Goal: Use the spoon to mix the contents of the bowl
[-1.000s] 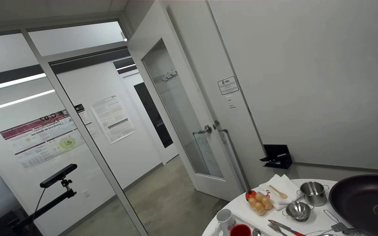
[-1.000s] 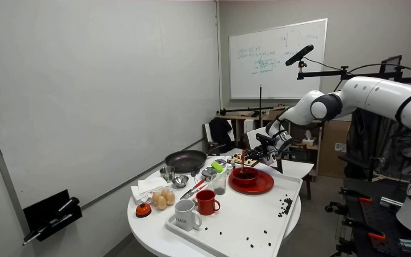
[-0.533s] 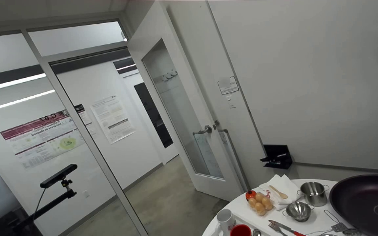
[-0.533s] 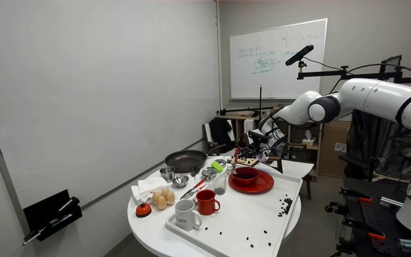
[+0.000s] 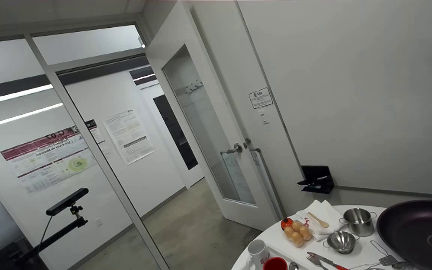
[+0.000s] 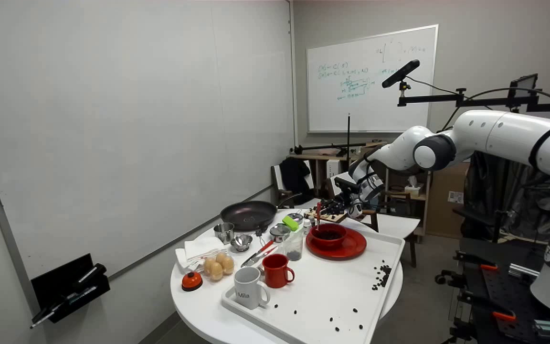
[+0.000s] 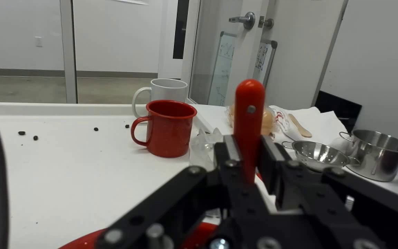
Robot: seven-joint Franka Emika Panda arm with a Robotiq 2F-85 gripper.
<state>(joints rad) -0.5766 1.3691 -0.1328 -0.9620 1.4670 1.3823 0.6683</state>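
My gripper is shut on the red handle of the spoon, which stands nearly upright between the pads. In an exterior view the spoon reaches down into the left part of the red bowl; its lower end is hidden inside. Dark bean-like contents fill the bottom of the bowl. The bowl rests on a red plate. At the bottom of the wrist view a red curved edge shows, bowl or plate, I cannot tell which. Arm and bowl are out of view in an exterior view showing the door.
Plate and bowl stand on a white tray with dark beans scattered on it. Nearby are a red mug, a grey mug, a clear container, a steel strainer, and a black pan.
The gripper and spoon first shifted left toward the bowl's left rim. Since then they have come slightly back right and lower. The bowl and plate have stayed put.
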